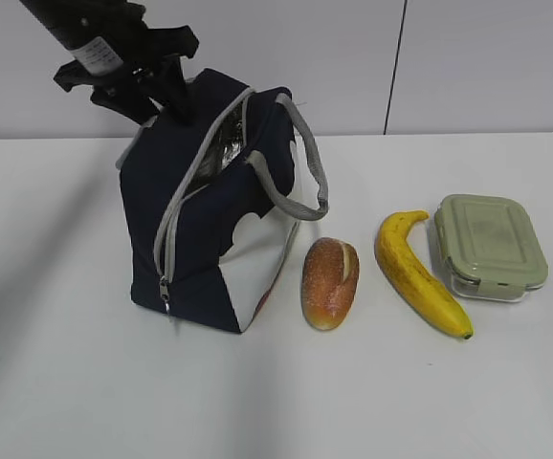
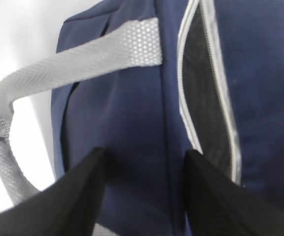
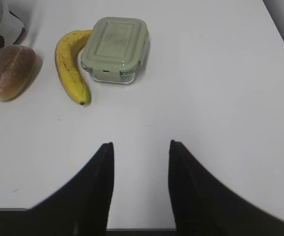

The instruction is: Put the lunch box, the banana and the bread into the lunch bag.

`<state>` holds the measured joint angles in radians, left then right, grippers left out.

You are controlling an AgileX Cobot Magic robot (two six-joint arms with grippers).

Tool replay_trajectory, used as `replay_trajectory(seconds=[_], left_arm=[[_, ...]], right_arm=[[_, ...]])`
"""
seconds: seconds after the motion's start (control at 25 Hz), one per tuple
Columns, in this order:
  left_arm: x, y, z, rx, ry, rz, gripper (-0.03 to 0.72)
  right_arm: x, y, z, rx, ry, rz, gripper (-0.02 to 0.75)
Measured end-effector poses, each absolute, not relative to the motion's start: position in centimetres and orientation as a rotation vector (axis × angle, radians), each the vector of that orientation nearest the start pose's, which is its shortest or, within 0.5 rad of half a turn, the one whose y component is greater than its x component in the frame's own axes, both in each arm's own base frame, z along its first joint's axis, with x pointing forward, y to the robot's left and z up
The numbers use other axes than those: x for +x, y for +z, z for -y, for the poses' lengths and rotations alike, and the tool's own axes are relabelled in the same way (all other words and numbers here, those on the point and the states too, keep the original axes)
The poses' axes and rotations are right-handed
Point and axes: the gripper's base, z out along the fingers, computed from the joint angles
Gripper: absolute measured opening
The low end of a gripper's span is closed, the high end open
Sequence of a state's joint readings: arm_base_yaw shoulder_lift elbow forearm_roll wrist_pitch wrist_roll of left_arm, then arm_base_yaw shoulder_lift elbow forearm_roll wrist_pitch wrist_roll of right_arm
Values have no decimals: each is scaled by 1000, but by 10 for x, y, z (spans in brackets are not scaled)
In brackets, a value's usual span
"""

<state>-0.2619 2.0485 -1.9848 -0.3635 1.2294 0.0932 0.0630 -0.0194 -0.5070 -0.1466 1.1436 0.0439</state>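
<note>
On the table (image 1: 56, 382), the lunch bag (image 1: 205, 206) stands at the left, its zipper parted along the top. To its right, three things lie in a row: the bread (image 1: 330, 282) just beside the bag's lower corner, then the banana (image 1: 415, 273), then the lunch box (image 1: 490, 246) farthest right (its near edge close to the banana's upper end). The left gripper (image 1: 152, 91) sits at the bag's back top corner. The right gripper (image 3: 139, 169) hangs over bare table, well apart from the food.

No legible text or labels.
</note>
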Motion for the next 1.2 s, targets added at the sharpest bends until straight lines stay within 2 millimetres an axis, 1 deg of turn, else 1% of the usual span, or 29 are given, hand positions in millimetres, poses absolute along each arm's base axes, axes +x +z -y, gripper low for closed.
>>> replay_trajectory(seconds=[0.08,0.12,0.24,0.28,0.32,0.48,0.72,0.92,1.0,1.2], left_arm=[[424,302,145,405,-552,-2733,288],[425,301,146,405,-552,-2735,222],[426,298,146,403,-555,-2742,67],[426,298,146,403,-558,-2743,25],[427,296,147,401,-563,-2745,6],[427,293,149,378,-608,-2759,-3],[426,294,152,268,-654,-2785,-3],[421,294,165,219,-677,-2807,-3],[420,294,167,198,-685,-2814,-3],[420,293,167,185,-675,-2822,-3]], right_arm=[[-12,273,13,-4,-112,-2094,278],[-12,273,13,-4,-112,-2094,278],[-12,273,13,-4,-112,-2094,278],[-12,273,13,-4,-112,-2094,278],[-12,273,13,-4,-112,-2094,278],[-12,273,13,-4,-112,-2094,279],[-12,273,13,-4,-112,-2094,278],[-12,273,13,-4,-112,-2094,278],[-12,273,13,-4,-112,-2094,278],[-12,273,13,-4,-112,-2094,278]])
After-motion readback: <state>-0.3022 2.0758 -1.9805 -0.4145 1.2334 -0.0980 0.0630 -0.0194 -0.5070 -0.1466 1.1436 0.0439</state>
